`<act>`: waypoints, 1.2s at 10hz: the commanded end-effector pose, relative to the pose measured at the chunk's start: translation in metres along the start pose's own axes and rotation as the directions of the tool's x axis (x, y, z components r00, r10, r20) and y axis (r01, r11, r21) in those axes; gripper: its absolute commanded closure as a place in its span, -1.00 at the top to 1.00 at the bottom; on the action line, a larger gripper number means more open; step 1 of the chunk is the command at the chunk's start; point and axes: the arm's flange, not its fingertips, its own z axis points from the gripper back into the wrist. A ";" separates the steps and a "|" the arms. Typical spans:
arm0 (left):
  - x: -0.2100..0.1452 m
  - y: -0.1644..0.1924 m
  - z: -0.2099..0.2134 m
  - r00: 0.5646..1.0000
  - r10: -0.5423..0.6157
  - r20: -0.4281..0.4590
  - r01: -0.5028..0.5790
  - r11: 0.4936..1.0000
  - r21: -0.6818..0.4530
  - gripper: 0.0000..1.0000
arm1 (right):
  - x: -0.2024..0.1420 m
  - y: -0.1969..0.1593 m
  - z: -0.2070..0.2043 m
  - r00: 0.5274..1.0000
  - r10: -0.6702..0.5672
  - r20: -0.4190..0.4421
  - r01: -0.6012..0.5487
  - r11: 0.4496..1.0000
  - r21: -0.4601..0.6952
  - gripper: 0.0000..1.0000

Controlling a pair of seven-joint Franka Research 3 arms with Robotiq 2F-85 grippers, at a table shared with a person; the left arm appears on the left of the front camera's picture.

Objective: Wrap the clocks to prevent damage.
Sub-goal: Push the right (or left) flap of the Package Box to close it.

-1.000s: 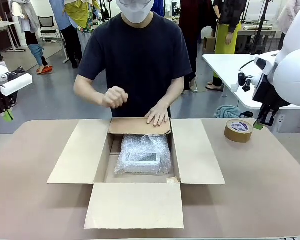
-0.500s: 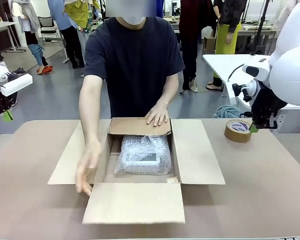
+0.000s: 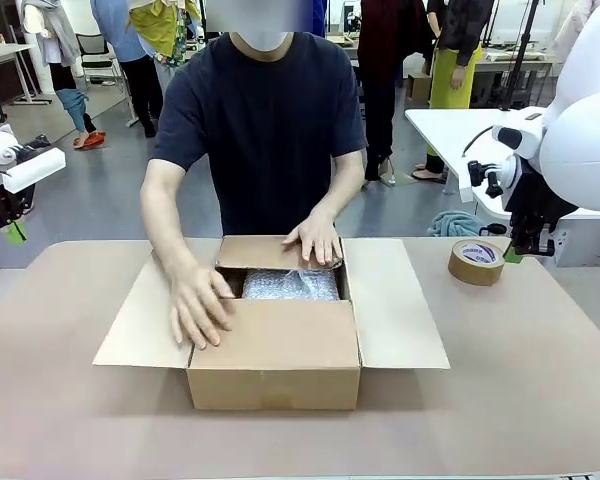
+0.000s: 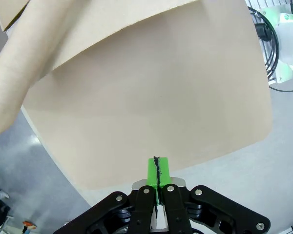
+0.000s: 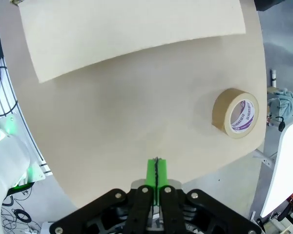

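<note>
Found left hand (image 4: pixel 157 170) and right hand (image 5: pixel 156 170) clenched, empty. Judged: needed box flap (image 3: pixel 275 335) pressed flat over bubble-wrapped clock (image 3: pixel 290 285) before fetching tape roll (image 3: pixel 477 261).

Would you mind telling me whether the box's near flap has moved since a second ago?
Yes. The near flap has swung up off the table and folded over the box, toward the person; the side flaps stay flat.
</note>
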 end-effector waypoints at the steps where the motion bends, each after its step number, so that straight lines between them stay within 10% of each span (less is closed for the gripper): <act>1: 0.002 0.000 -0.001 1.000 0.023 0.012 -0.023 1.000 -0.001 -0.99 | 0.003 0.003 -0.002 1.000 -0.011 0.011 0.011 1.000 -0.007 -0.98; 10: 0.000 0.000 0.000 1.000 0.000 0.000 0.000 1.000 0.000 -0.99 | 0.003 0.003 -0.002 1.000 -0.011 0.011 0.011 1.000 -0.007 -0.98; 12: -0.035 0.004 -0.035 0.911 -0.017 0.413 -0.025 0.995 0.095 -0.99 | 0.003 0.003 -0.002 1.000 -0.011 0.011 0.011 1.000 -0.007 -0.98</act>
